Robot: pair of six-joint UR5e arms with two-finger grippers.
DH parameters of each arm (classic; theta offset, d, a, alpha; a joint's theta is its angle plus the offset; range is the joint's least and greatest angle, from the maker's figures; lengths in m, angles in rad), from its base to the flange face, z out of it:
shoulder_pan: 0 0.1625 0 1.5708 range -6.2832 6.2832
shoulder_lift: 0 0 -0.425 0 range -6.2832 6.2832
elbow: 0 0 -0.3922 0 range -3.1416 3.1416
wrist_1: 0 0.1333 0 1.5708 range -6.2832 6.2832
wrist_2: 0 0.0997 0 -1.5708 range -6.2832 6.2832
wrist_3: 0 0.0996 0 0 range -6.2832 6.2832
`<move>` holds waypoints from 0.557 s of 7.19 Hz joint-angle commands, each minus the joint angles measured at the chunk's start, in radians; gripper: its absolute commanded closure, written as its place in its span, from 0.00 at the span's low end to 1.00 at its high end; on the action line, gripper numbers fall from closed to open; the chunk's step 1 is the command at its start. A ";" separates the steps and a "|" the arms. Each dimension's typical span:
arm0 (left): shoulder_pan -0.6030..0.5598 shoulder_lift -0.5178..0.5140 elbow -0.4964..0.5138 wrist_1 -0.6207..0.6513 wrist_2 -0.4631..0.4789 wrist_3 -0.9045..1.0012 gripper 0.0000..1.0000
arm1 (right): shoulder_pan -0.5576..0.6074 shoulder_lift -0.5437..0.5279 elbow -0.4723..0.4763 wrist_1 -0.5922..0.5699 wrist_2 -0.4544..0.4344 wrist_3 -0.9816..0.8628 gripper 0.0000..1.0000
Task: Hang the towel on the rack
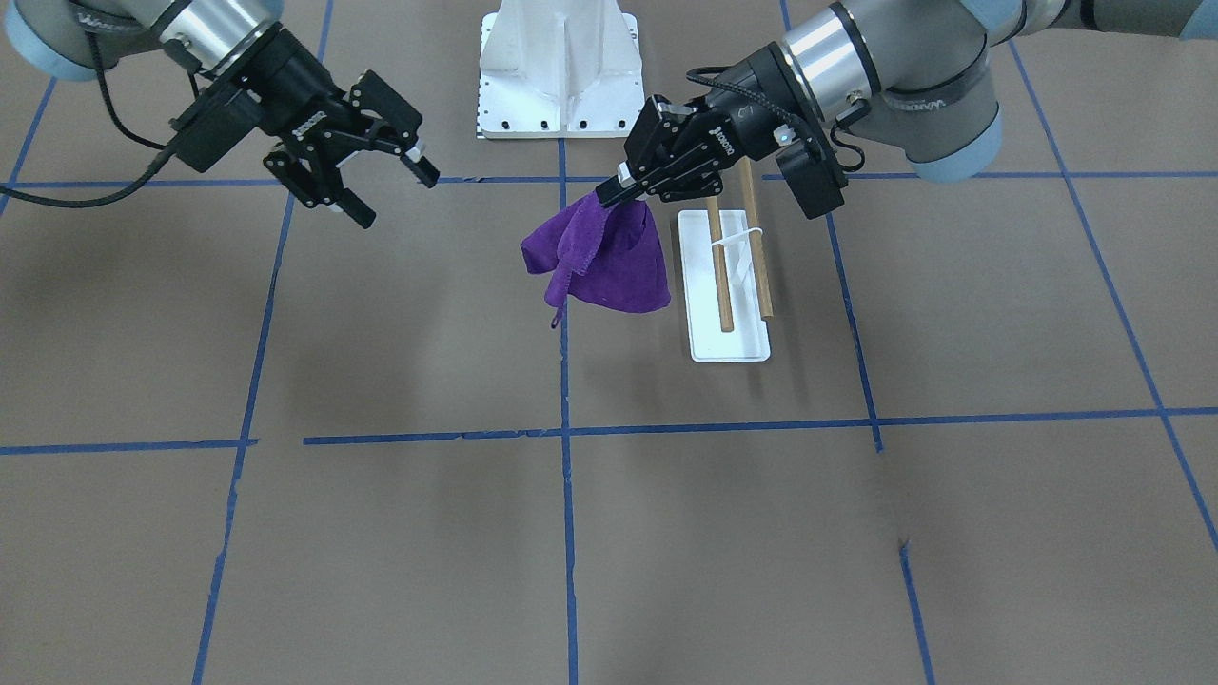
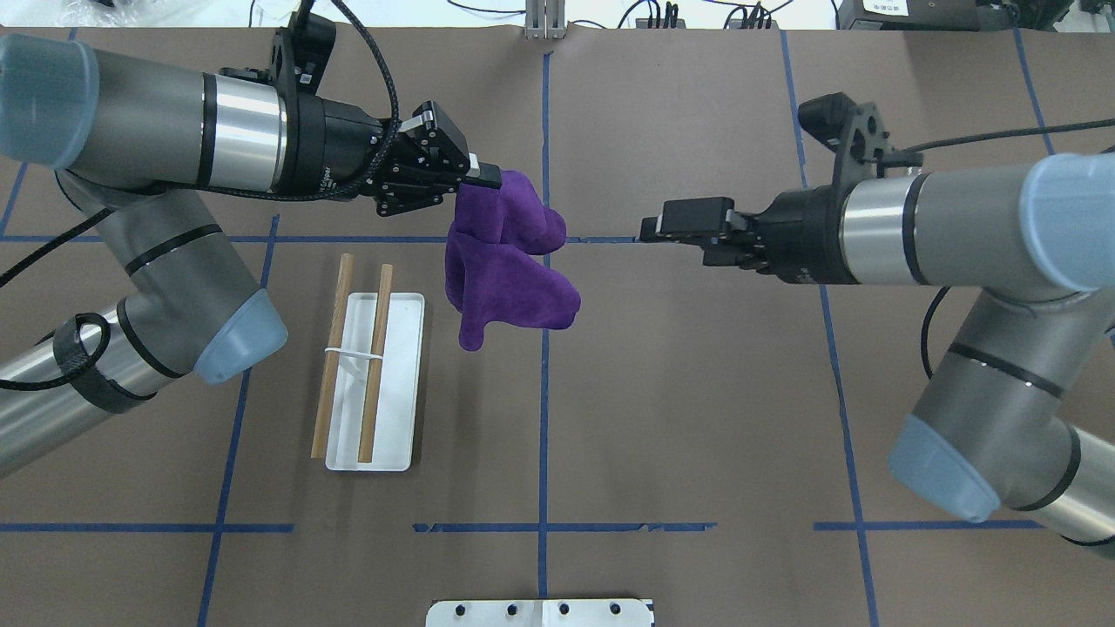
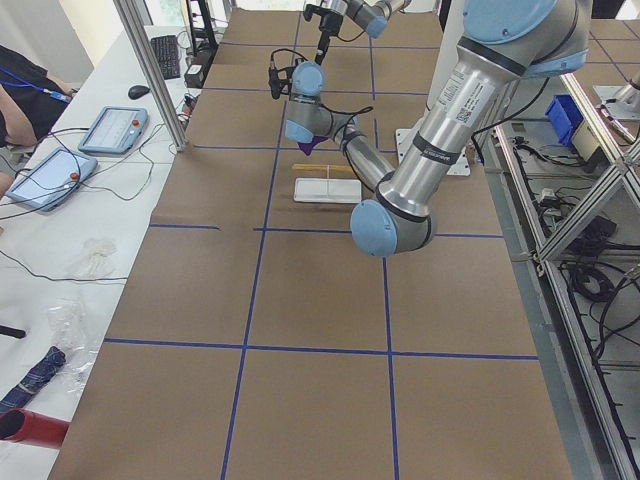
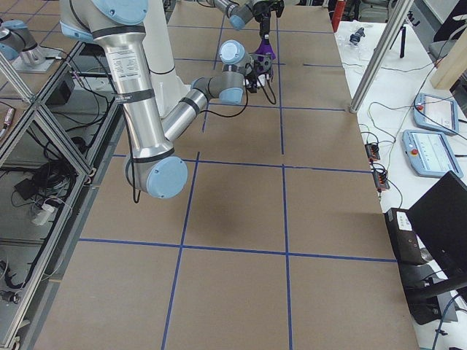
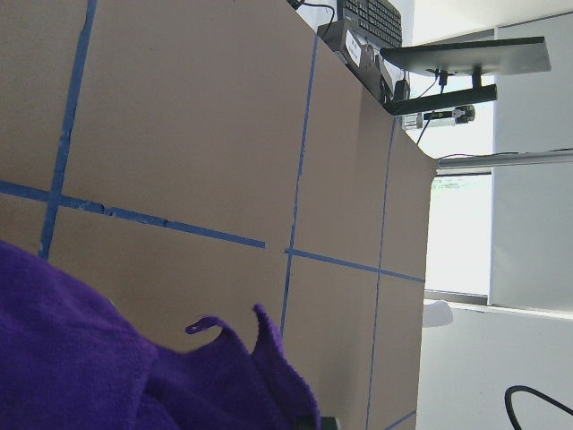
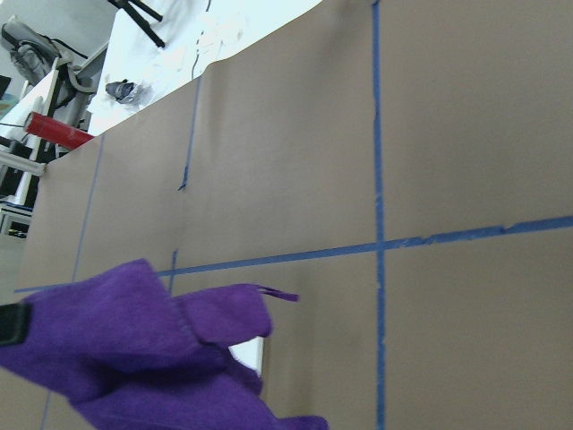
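You see the left pincer [image 1: 617,190] clamping the towel [image 1: 599,259] just beside the rack [image 1: 733,344], clear of its 2 dowels [image 1: 721,281]; the right pincer [image 1: 394,195] gapes empty.

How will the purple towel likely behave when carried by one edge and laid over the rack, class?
Probably floppy: pinched by the left gripper, the towel sags in folds. Likely light, since one small pinch holds it. Its fuzzy cloth may grip the rack dowels rather than slide.
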 commanded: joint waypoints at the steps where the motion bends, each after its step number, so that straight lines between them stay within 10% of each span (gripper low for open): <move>1: 0.091 0.026 -0.085 0.038 0.362 0.014 1.00 | 0.106 -0.007 0.004 -0.227 0.037 -0.194 0.00; 4: 0.422 0.037 -0.220 0.376 1.009 0.127 1.00 | 0.174 -0.042 -0.002 -0.441 0.056 -0.486 0.00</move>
